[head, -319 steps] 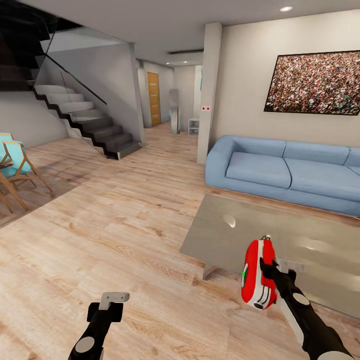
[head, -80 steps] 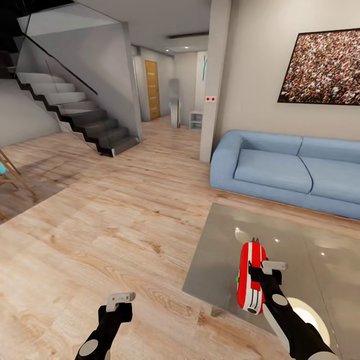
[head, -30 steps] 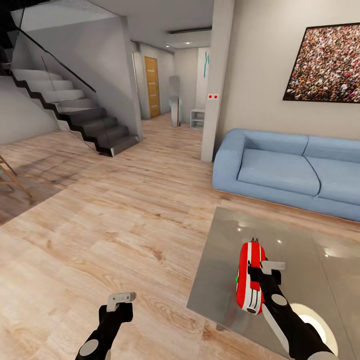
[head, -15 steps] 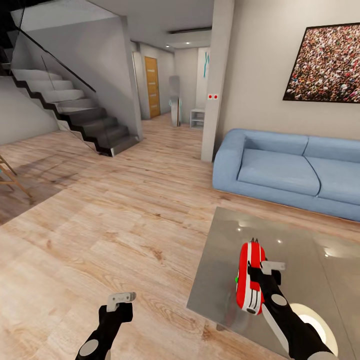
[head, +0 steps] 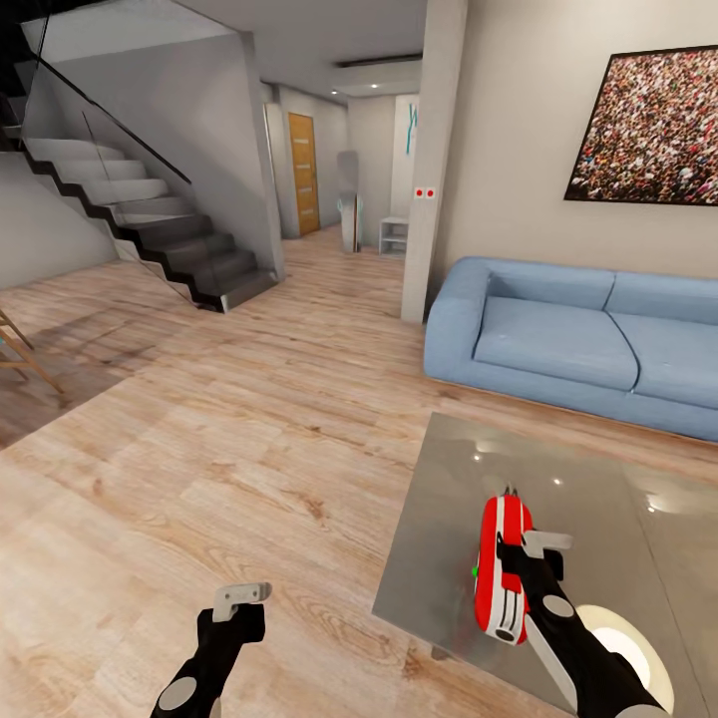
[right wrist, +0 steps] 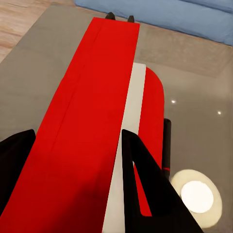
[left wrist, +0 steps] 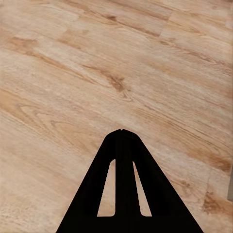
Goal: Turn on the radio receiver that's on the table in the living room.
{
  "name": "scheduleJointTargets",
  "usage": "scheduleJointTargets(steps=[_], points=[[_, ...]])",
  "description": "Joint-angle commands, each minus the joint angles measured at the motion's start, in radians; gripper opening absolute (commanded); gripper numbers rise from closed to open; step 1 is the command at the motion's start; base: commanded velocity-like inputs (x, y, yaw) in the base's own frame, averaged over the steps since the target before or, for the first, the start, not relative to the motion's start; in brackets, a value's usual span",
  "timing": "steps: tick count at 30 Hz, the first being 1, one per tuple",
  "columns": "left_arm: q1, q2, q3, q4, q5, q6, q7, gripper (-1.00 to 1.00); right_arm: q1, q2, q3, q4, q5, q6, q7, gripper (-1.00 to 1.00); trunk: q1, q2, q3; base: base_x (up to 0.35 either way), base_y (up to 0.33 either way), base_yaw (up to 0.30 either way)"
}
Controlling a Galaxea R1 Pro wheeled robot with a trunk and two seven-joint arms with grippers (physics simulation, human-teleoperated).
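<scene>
The right end effector grips the red radio on edge above the grey tabletop; the left end effector, fingers together, holds nothing over the floor.

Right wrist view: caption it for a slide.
Right gripper clamps the red radio receiver edge-on above the glossy grey table, blue sofa beyond.

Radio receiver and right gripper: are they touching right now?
Touching. In the right wrist view the radio receiver sits clamped between the right gripper fingers, both dark fingers pressed against its sides with no gap.
</scene>
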State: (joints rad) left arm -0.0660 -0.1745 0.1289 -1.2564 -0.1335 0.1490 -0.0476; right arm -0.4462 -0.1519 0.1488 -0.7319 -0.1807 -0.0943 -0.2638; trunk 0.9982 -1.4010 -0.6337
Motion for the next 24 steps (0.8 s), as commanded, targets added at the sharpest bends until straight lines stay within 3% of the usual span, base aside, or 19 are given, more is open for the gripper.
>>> scheduleJointTargets(steps=[1, 24], points=[[0.000, 0.000, 0.000, 0.000, 0.000, 0.000, 0.000, -1.00, 0.000, 0.000, 0.000, 0.000, 0.003, 0.000, 0.000, -1.00, 0.000, 0.000, 0.000, 0.000, 0.000, 0.000], [0.000, 0.000, 0.000, 0.000, 0.000, 0.000, 0.000, -1.00, 0.000, 0.000, 0.002, 0.000, 0.007, -0.001, 0.000, -1.00, 0.000, 0.000, 0.000, 0.000, 0.000, 0.000]])
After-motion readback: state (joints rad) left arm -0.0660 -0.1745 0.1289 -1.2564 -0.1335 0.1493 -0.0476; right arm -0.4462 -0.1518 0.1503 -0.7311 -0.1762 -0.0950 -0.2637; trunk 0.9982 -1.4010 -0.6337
